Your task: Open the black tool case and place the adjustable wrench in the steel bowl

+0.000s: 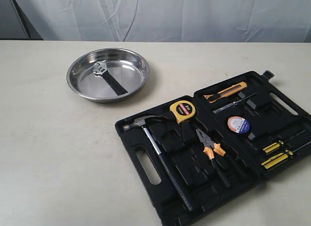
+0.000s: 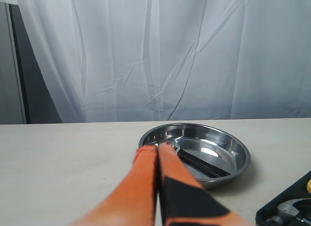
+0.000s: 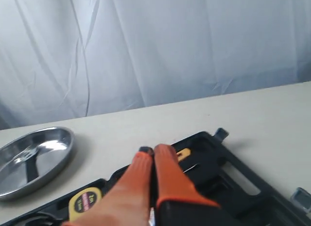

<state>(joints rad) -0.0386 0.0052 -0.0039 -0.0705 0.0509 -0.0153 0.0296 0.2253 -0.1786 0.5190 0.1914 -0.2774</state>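
Grips nothing with left gripper or right gripper, both pressed closed; risks clipping the steel bowl by the bench's far edge, dumping the adjustable wrench.

**A:** We're seeing the adjustable wrench lying flat inside the steel bowl, silver head toward the far rim, on the left of the tabletop.

**B:** Yep, and we've got the black tool case open on the right, near the bowl but not touching it. One half holds the hammer, tape measure and pliers. The other has the utility knife, tape roll and screwdrivers.
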